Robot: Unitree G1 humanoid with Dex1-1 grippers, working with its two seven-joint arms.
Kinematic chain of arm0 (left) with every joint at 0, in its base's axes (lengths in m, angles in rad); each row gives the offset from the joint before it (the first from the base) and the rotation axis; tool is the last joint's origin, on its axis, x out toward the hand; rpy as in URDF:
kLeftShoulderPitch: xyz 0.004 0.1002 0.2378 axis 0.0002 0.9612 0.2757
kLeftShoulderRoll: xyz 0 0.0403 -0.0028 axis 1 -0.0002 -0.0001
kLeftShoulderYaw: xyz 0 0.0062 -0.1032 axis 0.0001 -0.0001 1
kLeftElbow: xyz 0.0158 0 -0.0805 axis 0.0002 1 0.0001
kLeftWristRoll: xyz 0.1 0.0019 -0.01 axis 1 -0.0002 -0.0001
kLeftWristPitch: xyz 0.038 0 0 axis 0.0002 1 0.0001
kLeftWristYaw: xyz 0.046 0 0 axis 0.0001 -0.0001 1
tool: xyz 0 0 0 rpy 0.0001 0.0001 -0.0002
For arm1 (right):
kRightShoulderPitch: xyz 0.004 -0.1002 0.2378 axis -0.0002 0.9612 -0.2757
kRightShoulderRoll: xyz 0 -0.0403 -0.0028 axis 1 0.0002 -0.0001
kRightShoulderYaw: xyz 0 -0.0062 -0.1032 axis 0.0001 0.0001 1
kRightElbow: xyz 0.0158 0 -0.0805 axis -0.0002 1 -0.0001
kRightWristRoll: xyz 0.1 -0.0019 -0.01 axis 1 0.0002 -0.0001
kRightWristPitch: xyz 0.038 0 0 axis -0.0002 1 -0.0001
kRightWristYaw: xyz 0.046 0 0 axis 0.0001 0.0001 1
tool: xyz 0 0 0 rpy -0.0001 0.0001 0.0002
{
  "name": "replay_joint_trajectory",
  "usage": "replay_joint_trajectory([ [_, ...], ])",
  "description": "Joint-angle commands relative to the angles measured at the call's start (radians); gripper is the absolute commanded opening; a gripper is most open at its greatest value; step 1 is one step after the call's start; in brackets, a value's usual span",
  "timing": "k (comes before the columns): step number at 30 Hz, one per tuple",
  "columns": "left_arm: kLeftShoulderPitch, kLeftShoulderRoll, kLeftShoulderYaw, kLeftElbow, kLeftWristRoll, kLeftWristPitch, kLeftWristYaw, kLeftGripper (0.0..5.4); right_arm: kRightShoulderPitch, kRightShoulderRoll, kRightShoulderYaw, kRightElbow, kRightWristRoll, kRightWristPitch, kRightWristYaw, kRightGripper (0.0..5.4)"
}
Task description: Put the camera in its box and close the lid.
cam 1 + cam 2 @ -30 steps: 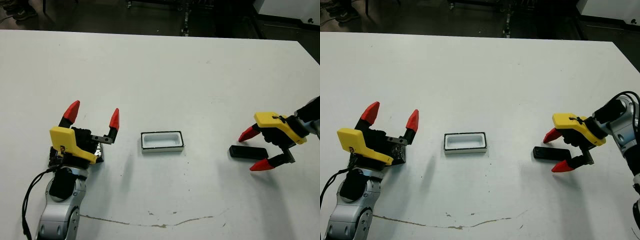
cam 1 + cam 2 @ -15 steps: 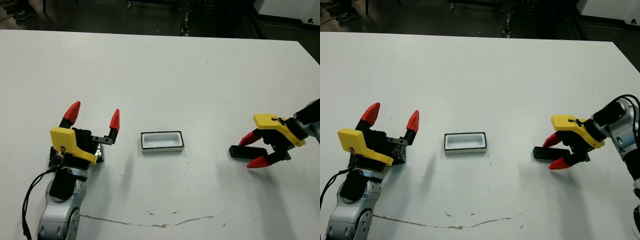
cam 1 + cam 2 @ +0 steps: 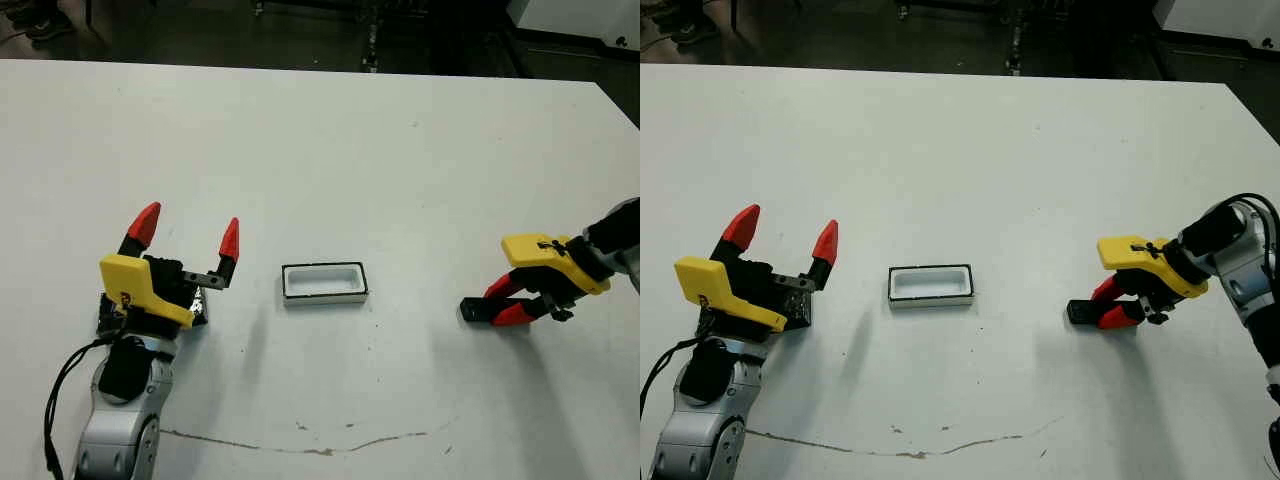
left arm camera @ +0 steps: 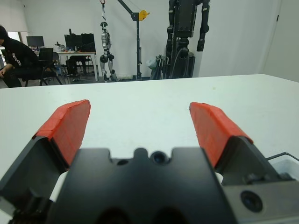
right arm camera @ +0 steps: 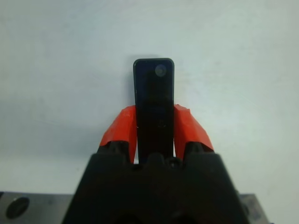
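One narrow black camera (image 5: 153,100), round lens.

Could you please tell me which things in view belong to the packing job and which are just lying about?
Job:
camera, gripped by the right pincer
box, open at mid-table
lid, under the left pincer

Lying about:
nothing else on the table

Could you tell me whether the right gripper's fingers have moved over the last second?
Yes. The right gripper has closed on the camera, which stayed put on the table.
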Motion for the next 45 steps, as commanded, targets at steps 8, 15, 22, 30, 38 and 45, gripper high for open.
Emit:
replay_joint_trajectory([
  [8, -0.006, 0.010, 0.005, -0.012, -0.007, 0.023, -0.005, 5.40, 0.006, 0.054, -0.249, -0.189, 0.232, 0.313, -0.142, 1.67],
  [15, -0.011, 0.008, 0.001, -0.006, 0.008, 0.011, 0.001, 5.40, -0.148, 0.180, -0.259, -0.267, 0.350, 0.446, -0.190, 1.67],
  [22, -0.006, 0.012, 0.004, -0.010, 0.008, 0.016, -0.002, 5.40, -0.238, 0.335, -0.175, -0.210, 0.350, 0.395, -0.189, 1.67],
  [30, 0.000, 0.006, 0.010, -0.013, -0.004, 0.018, 0.003, 5.40, -0.272, 0.484, -0.084, -0.095, 0.317, 0.317, -0.182, 1.67],
  [38, 0.001, 0.008, 0.015, -0.003, -0.007, 0.007, 0.001, 5.40, -0.251, 0.527, -0.022, -0.050, 0.299, 0.382, -0.158, 1.67],
  [45, 0.004, 0.006, 0.012, -0.002, -0.001, 0.006, 0.002, 5.40, -0.248, 0.556, -0.007, 0.012, 0.286, 0.336, -0.127, 1.67],
])
